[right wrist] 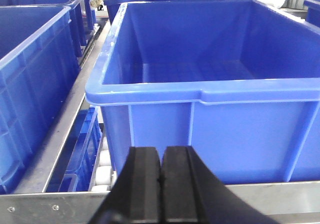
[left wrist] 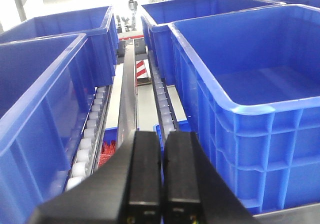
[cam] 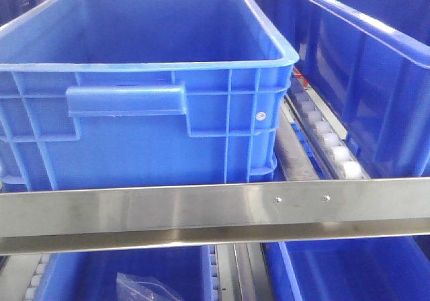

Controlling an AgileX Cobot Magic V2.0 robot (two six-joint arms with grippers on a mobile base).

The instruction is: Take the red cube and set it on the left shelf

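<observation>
Looking at the front view, the shelf (cam: 201, 210) filled pretty much everything: a big blue crate (cam: 144, 99) sat behind the steel rail, white rollers (cam: 329, 143) ran just to its right, and a second crate (cam: 366, 72) stood past those. Down on the lower tier there was another crate with a clear plastic bag (cam: 138, 287) in it.

The left gripper (left wrist: 161, 184) had its black fingers pressed together with nothing between them. It hung over the gap between a crate on its left (left wrist: 35, 124) and one on its right (left wrist: 250, 109), with roller tracks (left wrist: 87, 144) on both sides of a steel divider. Something red (left wrist: 107, 151) showed in a lower bin beside the left rollers, too small to tell if it was the red cube, so honestly I couldn't say where the cube was.

The right gripper (right wrist: 161, 184) was also closed tight and empty, pointed at the front wall of a crate (right wrist: 215, 84) just behind the rail (right wrist: 40, 204).
</observation>
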